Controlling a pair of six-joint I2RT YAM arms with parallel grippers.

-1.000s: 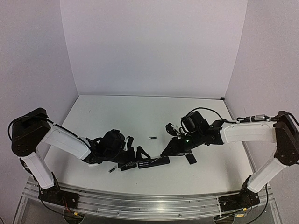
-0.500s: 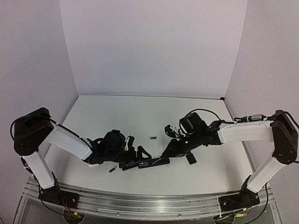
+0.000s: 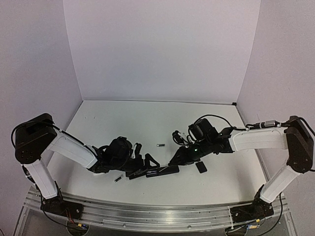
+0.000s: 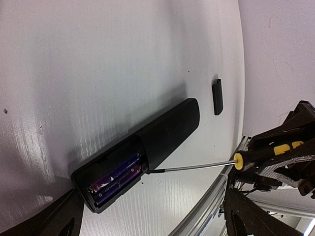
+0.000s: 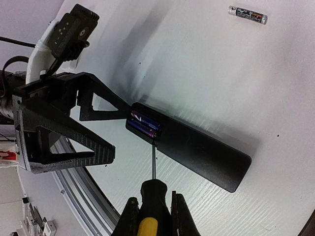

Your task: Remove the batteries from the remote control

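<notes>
The black remote control (image 5: 202, 147) lies on the table with its battery bay open. Two purple batteries (image 5: 143, 124) sit side by side inside it and also show in the left wrist view as batteries (image 4: 115, 177). My right gripper (image 5: 153, 219) is shut on the yellow-and-black screwdriver (image 5: 153, 194). The screwdriver's tip touches the edge of the bay beside the near battery. My left gripper (image 4: 152, 227) stands open, with its fingers (image 5: 74, 147) on either side of the remote's open end. A loose battery (image 5: 247, 14) lies apart on the table.
The small flat black cover (image 3: 201, 167) lies right of the remote (image 3: 160, 171). One loose battery (image 3: 160, 145) lies behind the remote and another battery (image 3: 118, 178) lies near the front left. The metal rail (image 3: 147, 216) runs along the near table edge.
My right gripper has stayed in place with the screwdriver. The left arm and the remote have barely moved.
</notes>
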